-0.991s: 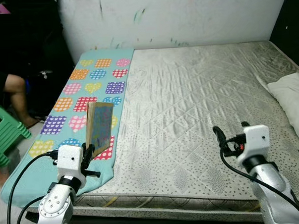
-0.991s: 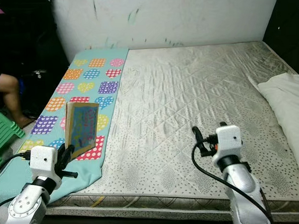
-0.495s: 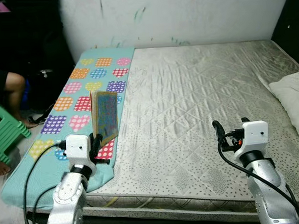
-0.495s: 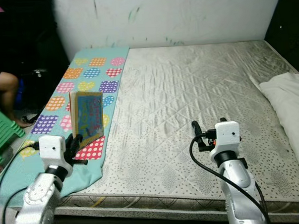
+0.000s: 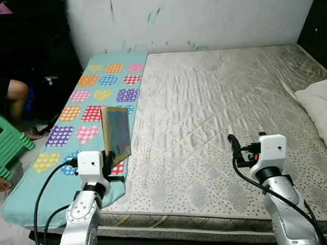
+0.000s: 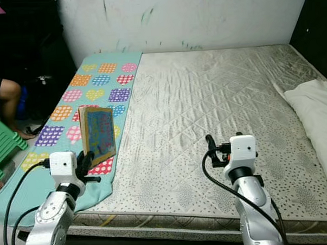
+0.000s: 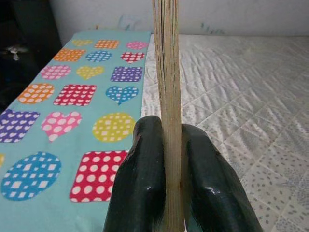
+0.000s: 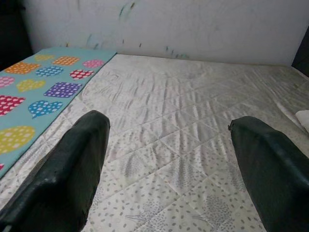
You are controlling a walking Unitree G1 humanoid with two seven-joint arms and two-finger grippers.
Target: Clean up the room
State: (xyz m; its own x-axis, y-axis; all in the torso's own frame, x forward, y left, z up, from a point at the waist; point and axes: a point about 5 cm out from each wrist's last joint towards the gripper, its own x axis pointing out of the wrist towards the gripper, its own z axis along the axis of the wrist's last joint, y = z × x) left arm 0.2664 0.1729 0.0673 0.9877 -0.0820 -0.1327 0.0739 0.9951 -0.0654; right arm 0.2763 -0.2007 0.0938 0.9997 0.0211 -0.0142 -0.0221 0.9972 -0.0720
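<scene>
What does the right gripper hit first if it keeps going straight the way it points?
Probably nothing soon: the open right gripper points across the bare mattress toward the wall. It could graze the mattress first; depth is unclear.

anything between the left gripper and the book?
No. The left gripper is shut on the book, both fingers pressed on its lower edge, holding it upright over the heart-patterned blanket.

I see a bare quilted grey mattress (image 5: pixel 217 114) pushed against a marked white wall (image 5: pixel 202 15). A turquoise mat (image 5: pixel 92 109) printed with coloured hearts and dotted patches lies along the mattress's left edge, its near end hanging over the front edge. A white pillow (image 5: pixel 320 102) rests at the mattress's right edge, well apart from the mat.
</scene>
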